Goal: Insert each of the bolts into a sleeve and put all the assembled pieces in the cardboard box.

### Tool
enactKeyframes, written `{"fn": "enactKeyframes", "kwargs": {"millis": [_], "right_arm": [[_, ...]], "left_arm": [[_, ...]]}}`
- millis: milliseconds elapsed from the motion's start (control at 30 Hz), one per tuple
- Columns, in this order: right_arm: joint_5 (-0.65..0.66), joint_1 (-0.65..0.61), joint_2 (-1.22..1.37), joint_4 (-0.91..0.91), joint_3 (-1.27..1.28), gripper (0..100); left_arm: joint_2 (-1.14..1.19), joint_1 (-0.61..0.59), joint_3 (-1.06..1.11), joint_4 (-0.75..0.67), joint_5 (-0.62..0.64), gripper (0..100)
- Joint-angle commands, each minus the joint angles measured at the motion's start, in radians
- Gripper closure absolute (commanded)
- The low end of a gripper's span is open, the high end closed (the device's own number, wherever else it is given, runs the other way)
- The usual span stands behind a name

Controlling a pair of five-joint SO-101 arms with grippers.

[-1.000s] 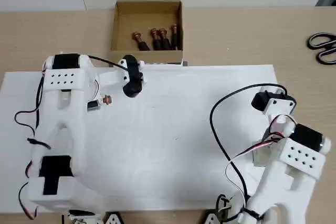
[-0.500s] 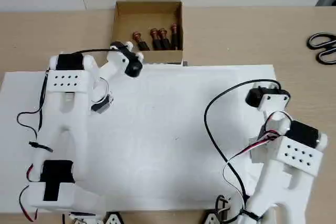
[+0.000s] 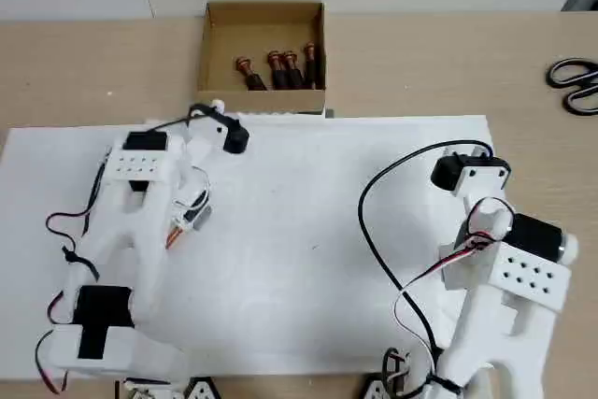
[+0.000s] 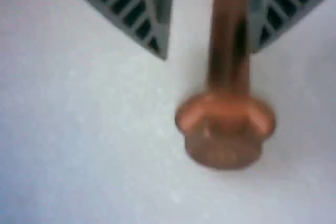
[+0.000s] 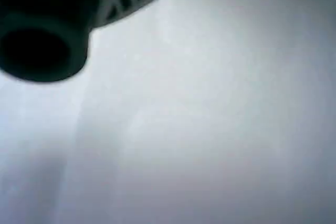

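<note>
Copper is gleaming on the bolt (image 4: 226,129), which is jutting head-first out of the left pincer (image 4: 207,45); its shank is running up between the ribbed fingers (image 4: 131,9), pressing against one and showing a gap to the other near the tips, so the pincer is standing narrow and seemingly clamping the bolt higher up; from above, the bolt is poking out beneath the left arm (image 3: 131,193), over the white sheet (image 3: 327,231) and well apart from the cardboard box (image 3: 264,5); several assembled pieces (image 3: 280,70) are lying in that box. Across the sheet, the right pincer (image 5: 110,1) is apparently holding a dark sleeve (image 5: 39,51), with its open bore facing the wrist camera. I am judging the bolt to be stiff, smooth and fairly light, so it is likely prone to swivelling in a loose hold; gripping it mid-shank, leaving the end opposite the head free for the bore, is looking wisest; the sleeve is probably rigid too, and best taken round its outside.
</note>
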Motion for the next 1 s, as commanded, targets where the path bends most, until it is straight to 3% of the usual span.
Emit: {"fn": "enactKeyframes", "kwargs": {"millis": [0,533,967], "right_arm": [[0.009,-0.007,-0.024,-0.008,-0.044,99.5],[0.009,-0.002,-0.024,-0.007,-0.04,99.5],[0.011,-0.002,-0.025,0.03,-0.041,99.5]], "left_arm": [[-0.054,0.002,0.031,-0.066,0.002,88],[-0.051,0.043,-0.053,-0.068,0.002,88],[-0.054,0.046,0.051,-0.13,0.002,89]]}}
